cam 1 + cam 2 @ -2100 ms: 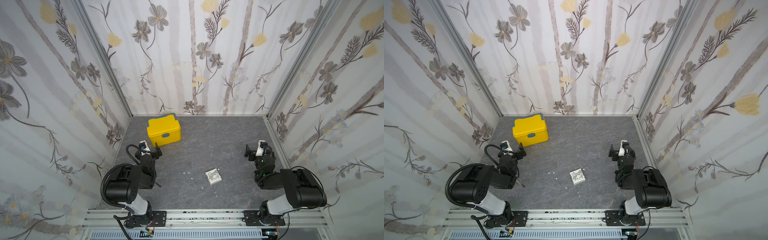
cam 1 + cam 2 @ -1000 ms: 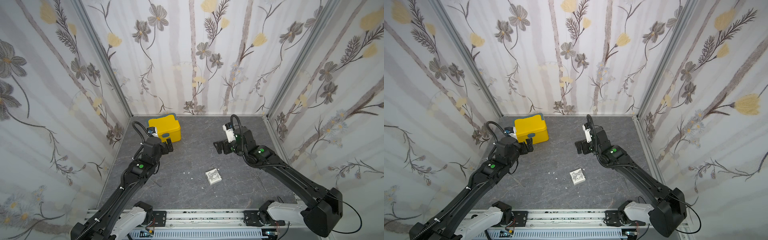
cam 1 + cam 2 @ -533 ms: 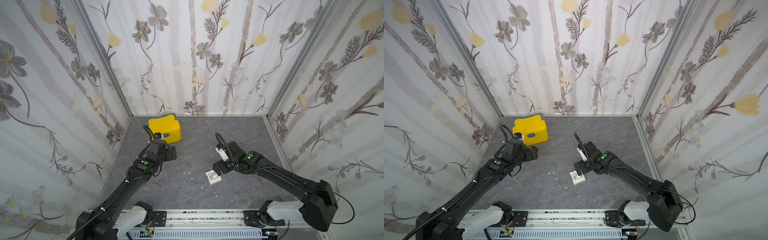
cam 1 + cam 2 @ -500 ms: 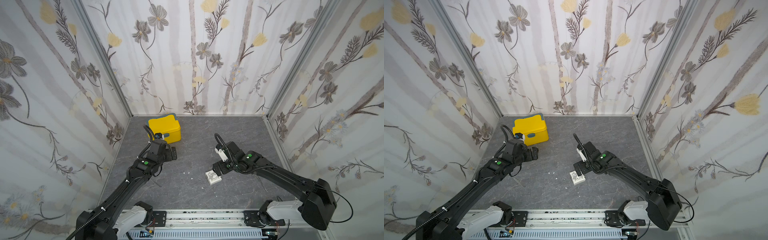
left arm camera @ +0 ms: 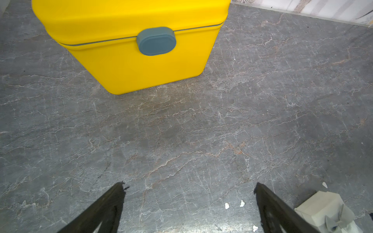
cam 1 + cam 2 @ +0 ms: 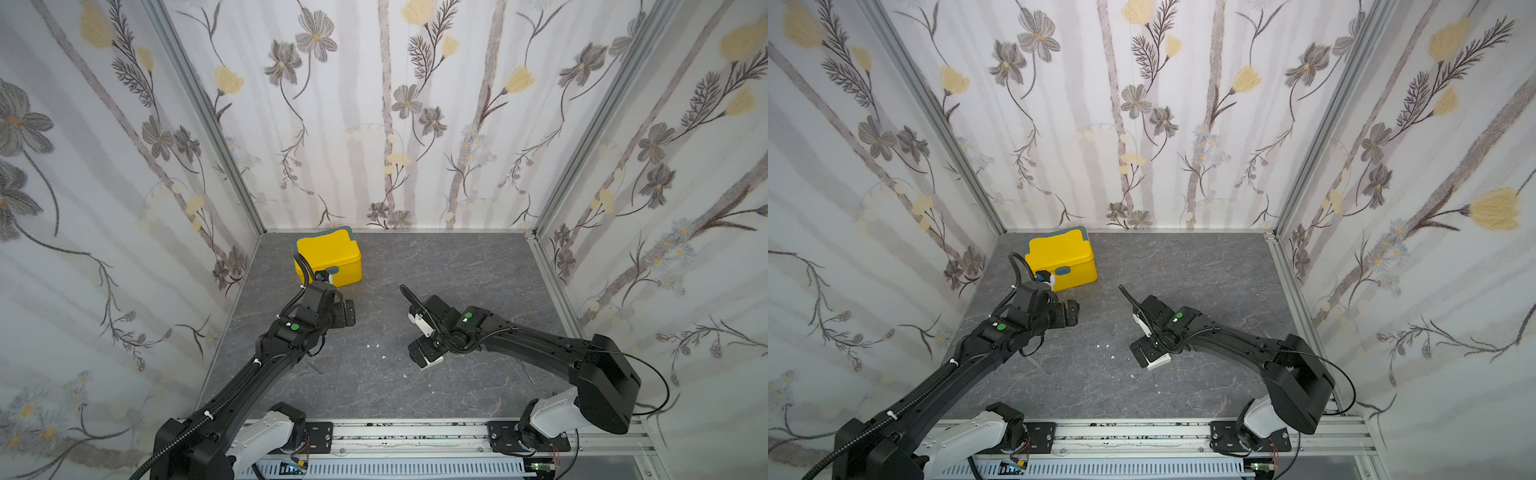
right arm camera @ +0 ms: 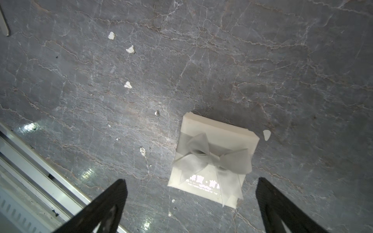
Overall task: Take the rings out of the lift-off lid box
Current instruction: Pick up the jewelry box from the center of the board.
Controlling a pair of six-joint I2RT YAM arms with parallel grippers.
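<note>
Grey marble-look table; small white square cardboard box with grey bow on lid sits centre-near, lid on, rings unseen. Right claw spread wide, hovers over box, clearly nearer. Left claw spread, empty, well left of box.

tbh the small white cardboard box w/ grey bow lid is mostly hidden in both top views, the right pincer sits over it and only a corner pokes out. Lid's on, so the rings + inside can't be seen. The lid print is too tiny to read. The left wrist view crops that box and the big yellow plastic box at the pic edge.
</note>
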